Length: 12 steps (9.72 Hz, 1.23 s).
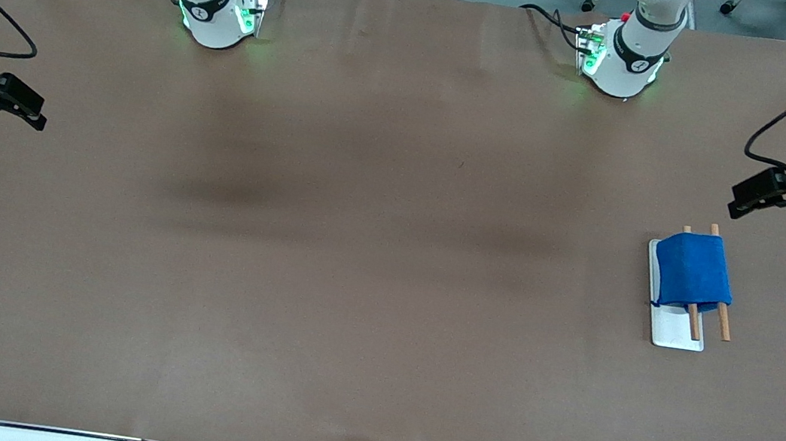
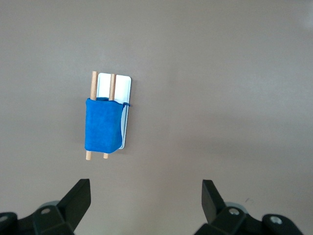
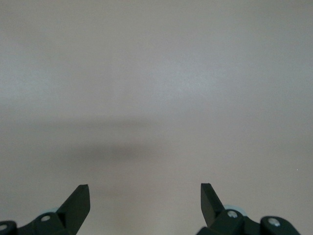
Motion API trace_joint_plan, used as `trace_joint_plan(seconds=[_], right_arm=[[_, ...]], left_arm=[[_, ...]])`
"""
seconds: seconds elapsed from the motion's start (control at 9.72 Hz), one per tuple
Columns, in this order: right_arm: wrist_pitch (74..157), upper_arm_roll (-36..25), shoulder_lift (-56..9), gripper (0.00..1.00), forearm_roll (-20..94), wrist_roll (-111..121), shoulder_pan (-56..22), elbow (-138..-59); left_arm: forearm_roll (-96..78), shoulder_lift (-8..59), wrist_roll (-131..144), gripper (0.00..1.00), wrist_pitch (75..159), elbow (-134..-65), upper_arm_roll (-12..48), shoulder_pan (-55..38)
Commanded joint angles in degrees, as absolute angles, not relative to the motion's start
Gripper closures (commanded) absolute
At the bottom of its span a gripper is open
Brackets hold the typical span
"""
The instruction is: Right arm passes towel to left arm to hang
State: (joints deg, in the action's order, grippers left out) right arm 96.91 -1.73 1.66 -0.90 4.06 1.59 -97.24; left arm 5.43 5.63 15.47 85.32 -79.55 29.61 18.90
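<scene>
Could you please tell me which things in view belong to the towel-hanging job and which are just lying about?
Job:
- towel, draped over the two rods
- tray holding the rods, toward the left arm's end of the table
- left gripper, open, empty, above the table
- right gripper, open, empty, at the right arm's end of the table

Lying about:
- nothing visible

The left gripper (image 1: pixel 738 205) hangs in the air at the left arm's end of the table with its jaws spread wide and nothing between them, while the right gripper (image 1: pixel 36 117) (jaws likewise wide and empty) hangs at the right arm's end.
</scene>
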Motion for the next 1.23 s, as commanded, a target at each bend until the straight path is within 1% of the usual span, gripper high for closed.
trace_joint_plan(seconds=[0.0, 0.1, 0.21, 0.31, 0.51, 0.82, 1.03, 1.13], right_arm=[[97.12, -1.32, 2.02, 0.0, -0.88, 3.6, 2.11, -97.73], [97.12, -1.32, 2.02, 0.0, -0.88, 3.6, 2.11, -97.73], [97.12, -1.32, 2.02, 0.0, -0.88, 3.6, 2.11, -97.73], [97.12, -1.32, 2.02, 0.0, -0.88, 3.6, 2.11, -97.73], [97.12, -1.32, 2.02, 0.0, -0.88, 3.6, 2.11, -97.73], [97.03, -1.32, 2.02, 0.0, -0.88, 3.6, 2.11, -97.73], [97.03, -1.32, 2.02, 0.0, -0.88, 3.6, 2.11, -97.73], [97.03, -1.32, 2.02, 0.0, -0.88, 3.6, 2.11, -97.73]], left_arm=[[3.27, 0.46, 13.28, 0.0, 86.31, -86.99, 20.61, 11.11], [0.64, -1.3, 12.31, 0.0, 86.48, -89.01, 16.22, 8.03], [0.18, -3.15, 11.7, 0.0, 86.66, -91.21, 13.21, 4.78], [0.18, -5.25, 11.69, 0.0, 87.1, -93.84, 11.97, 2.66], [0.26, -8.77, 11.43, 0.0, 87.54, -97.54, 11.95, 3.07], [0.18, -9.31, 11.6, 0.0, 86.93, -96.86, 11.69, 3.43], [0.09, -8.79, 11.16, 0.0, 86.84, -94.67, 11.6, 3.6], [0.0, -8.7, 10.81, 0.0, 86.84, -94.66, 11.51, 3.6]])
